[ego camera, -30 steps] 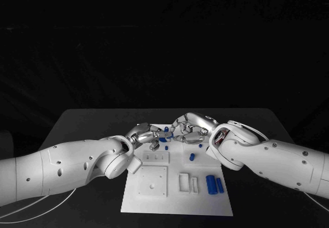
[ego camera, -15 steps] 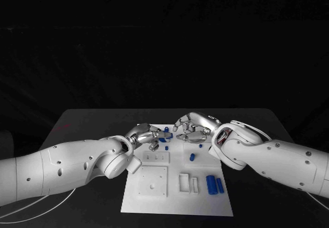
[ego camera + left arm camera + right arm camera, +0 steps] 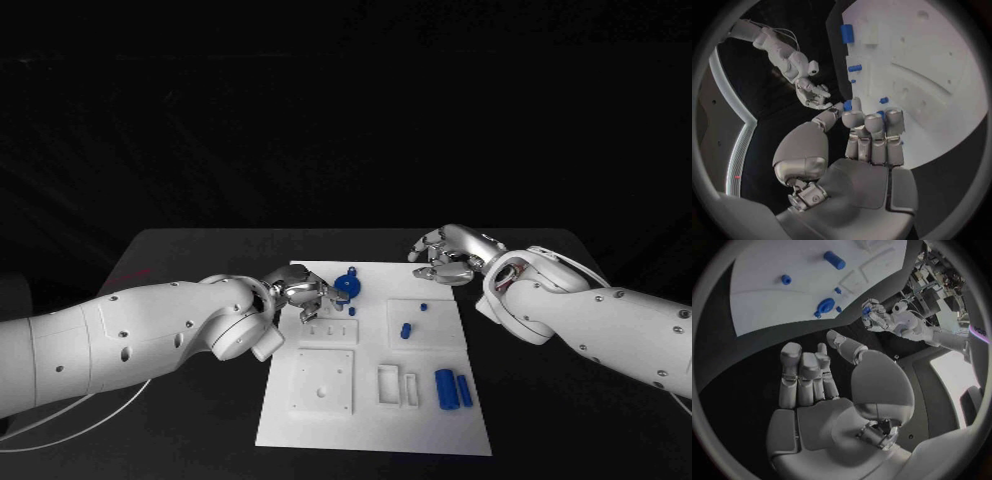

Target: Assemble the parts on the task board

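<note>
The task board [image 3: 372, 420] is lying in the middle of the black table [image 3: 188, 250]; the left hand [image 3: 306, 295] is hovering at the board's left edge near its far end, fingers curled around a small blue part [image 3: 847, 105]; a round blue part [image 3: 348, 284] is standing just beside it; the right hand [image 3: 444, 258] is hanging over the table off the board's far right corner, fingers loosely curled, holding nothing; two blue cylinders [image 3: 453, 388] are lying near the board's right edge.
</note>
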{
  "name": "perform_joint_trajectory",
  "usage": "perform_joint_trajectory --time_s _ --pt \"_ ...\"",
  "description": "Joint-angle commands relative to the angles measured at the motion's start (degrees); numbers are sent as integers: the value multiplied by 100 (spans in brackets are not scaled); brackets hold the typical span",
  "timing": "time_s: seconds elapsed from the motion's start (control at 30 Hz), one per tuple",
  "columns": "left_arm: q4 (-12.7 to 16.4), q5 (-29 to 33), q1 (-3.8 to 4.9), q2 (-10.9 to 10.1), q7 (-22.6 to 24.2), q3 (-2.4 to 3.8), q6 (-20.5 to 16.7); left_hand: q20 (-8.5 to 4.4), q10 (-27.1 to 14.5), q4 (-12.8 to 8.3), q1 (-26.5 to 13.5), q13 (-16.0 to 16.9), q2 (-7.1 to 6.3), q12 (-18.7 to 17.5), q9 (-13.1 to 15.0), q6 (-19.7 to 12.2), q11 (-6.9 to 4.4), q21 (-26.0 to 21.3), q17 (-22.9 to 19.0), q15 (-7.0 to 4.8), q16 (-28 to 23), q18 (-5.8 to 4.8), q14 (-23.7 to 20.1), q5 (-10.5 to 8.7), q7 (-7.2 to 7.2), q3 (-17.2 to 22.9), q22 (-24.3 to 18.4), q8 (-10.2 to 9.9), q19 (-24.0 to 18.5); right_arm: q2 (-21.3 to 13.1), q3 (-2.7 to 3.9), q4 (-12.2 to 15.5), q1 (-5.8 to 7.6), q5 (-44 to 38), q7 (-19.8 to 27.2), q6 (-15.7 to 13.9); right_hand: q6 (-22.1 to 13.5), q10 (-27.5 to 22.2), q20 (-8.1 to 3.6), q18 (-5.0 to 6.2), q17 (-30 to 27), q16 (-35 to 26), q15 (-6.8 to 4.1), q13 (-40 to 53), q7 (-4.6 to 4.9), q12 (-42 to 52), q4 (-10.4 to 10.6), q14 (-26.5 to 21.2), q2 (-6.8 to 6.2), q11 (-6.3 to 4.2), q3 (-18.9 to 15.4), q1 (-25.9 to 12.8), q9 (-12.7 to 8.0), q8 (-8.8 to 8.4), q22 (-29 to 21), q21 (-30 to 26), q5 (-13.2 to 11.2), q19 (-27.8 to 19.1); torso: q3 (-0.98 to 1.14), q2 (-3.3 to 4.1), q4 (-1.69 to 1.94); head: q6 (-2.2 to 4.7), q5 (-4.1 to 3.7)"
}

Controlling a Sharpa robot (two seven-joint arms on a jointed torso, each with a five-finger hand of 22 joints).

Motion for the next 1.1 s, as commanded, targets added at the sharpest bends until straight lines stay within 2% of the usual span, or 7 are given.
perform_joint_trajectory --time_s 0.03,0.13,0.27,0.43,0.6,0.87,1.1 --pt "-80 -720 139 43 -930 9 688 -717 -79 -76 174 -8 194 -22 6 277 -82 -32 -5 -194 -32 -41 40 -17 -85 39 55 16 -31 -23 11 -115 18 343 56 -72 16 7 -41 217 8 -13 -7 -9 42 30 -31 11 -49 2 -12 6 -8 -33 101 32 -1 -15 8 1 4 -9 22" --pt "-85 -1036 265 43 -1272 9 808 -722 -60 -77 186 -5 192 -17 8 279 -87 -29 -5 -199 -24 -39 60 -39 -89 39 52 17 -14 -4 16 -291 28 528 72 -71 17 9 -40 217 8 -14 -6 -10 42 31 -34 12 -56 3 -21 0 -8 -33 100 31 2 -15 16 -4 3 -24 50" --pt "-52 -1411 437 68 -1658 8 868 -733 -20 -89 201 1 194 -9 17 304 -101 -19 -3 -212 -4 -33 108 50 -103 43 47 29 34 1 26 -468 39 614 78 -76 17 10 -38 217 8 -15 -5 -12 43 32 -36 13 -60 4 -29 -6 -8 -33 99 31 7 -15 8 -4 -6 -56 70" --pt "26 -1934 501 104 -1931 7 926 -741 58 -121 104 14 260 7 39 369 -126 -8 6 -223 36 -31 182 339 -130 18 49 67 75 15 37 -619 55 638 83 -80 18 10 -36 217 7 -18 -4 -15 43 31 -39 12 -57 5 -36 -11 -8 -33 97 28 28 -16 14 -7 2 -78 102" --pt "51 -2427 501 188 -2088 3 966 -751 98 -162 51 23 303 18 53 404 -145 14 11 -235 61 -25 223 400 -147 13 57 90 110 32 56 -686 63 639 90 -84 20 10 -34 217 7 -20 -4 -20 44 30 -45 12 -57 5 -44 -16 -9 -34 94 24 66 -17 6 1 2 -116 117" --pt "-61 -2884 490 388 -2085 -2 661 -765 144 -211 -11 27 330 22 70 447 -167 37 13 -251 84 -13 272 488 -169 32 62 118 159 59 93 -707 85 642 112 -128 25 14 -30 217 7 -25 -5 -31 43 32 -59 17 -59 4 -61 -27 -10 -34 90 20 193 -14 -2 7 10 -140 118" --pt "-87 -3055 416 454 -2089 -4 600 -775 183 -279 -85 43 355 44 88 489 -189 70 20 -272 117 -1 322 697 -191 60 70 150 212 66 117 -716 101 642 118 -149 25 15 -29 217 8 -26 -5 -34 43 33 -64 18 -62 4 -69 -31 -11 -36 89 20 232 -12 -5 0 -1 -184 149"
